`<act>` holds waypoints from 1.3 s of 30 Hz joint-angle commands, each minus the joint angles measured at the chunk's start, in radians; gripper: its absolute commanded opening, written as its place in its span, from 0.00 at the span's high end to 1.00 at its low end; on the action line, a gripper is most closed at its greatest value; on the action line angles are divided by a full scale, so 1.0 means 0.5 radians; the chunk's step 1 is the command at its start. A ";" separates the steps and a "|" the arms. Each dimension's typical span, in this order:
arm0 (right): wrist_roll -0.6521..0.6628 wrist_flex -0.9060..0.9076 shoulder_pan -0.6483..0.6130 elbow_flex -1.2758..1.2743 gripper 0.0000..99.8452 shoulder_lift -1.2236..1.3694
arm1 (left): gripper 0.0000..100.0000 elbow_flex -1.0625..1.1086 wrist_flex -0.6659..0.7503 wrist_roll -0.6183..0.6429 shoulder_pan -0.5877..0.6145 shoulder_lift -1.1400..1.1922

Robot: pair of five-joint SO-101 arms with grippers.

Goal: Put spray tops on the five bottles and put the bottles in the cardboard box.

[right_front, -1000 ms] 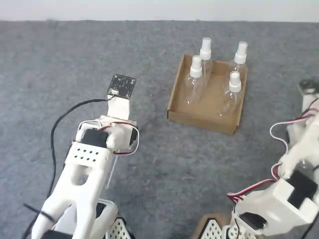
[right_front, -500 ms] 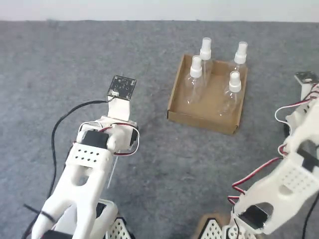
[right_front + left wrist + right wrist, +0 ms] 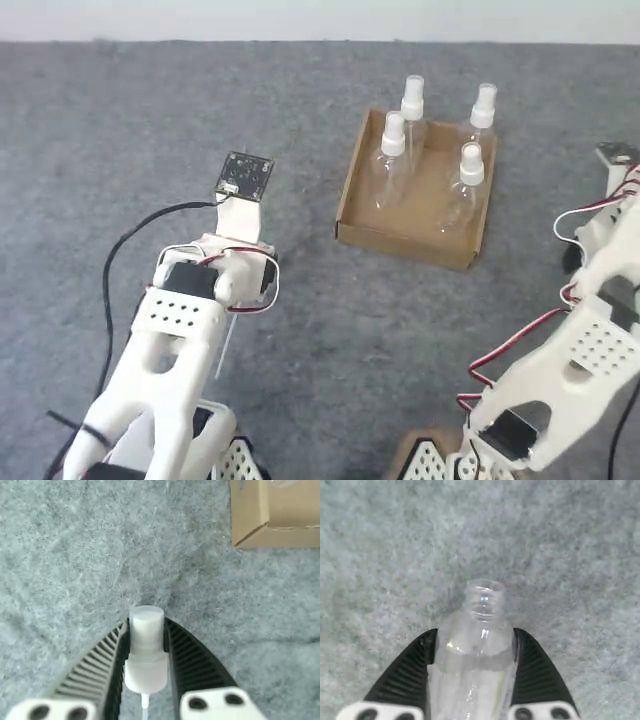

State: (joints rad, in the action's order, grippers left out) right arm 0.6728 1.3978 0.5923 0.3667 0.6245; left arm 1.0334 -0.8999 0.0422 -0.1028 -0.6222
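My left gripper (image 3: 146, 625) is shut on a white spray top (image 3: 146, 652), held a little above the grey carpet with its thin dip tube (image 3: 224, 346) hanging below. A clear bottle (image 3: 479, 650) with an open, uncapped neck sits in my right gripper (image 3: 476, 632), whose fingers are shut around its shoulders. The cardboard box (image 3: 352, 170) lies at the back centre, between the two arms. Several capped bottles (image 3: 392, 150) lie inside it. The left arm (image 3: 190, 320) is at the front left and the right arm (image 3: 590, 350) at the right edge.
A corner of the cardboard box (image 3: 272, 515) lies ahead of the left gripper. Grey carpet (image 3: 150, 120) covers the whole table. A black cable (image 3: 115, 270) loops beside the left arm, and red and white wires (image 3: 520, 350) hang from the right arm.
The right arm has unfolded and its wrist has shifted slightly toward the left. The left arm has stayed still with the spray top.
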 commanded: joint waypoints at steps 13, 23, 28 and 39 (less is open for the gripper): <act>-0.209 0.591 -0.520 0.141 0.99 -0.977 | 0.99 -0.008 0.058 -0.006 -0.006 -0.101; -0.519 0.750 -1.168 -0.141 0.99 -1.794 | 0.99 -0.011 0.058 -0.006 0.000 -0.101; -0.574 0.637 -1.573 -0.647 0.99 -2.300 | 0.99 -0.011 0.055 -0.006 0.003 -0.104; -0.752 -0.041 -2.113 -1.660 0.99 -2.650 | 0.99 -0.014 0.055 -0.003 0.012 -0.104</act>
State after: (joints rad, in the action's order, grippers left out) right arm 0.3168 1.4653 -0.4266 -0.4112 -0.6552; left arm 1.0365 -0.8999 0.0437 -0.1028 -0.6345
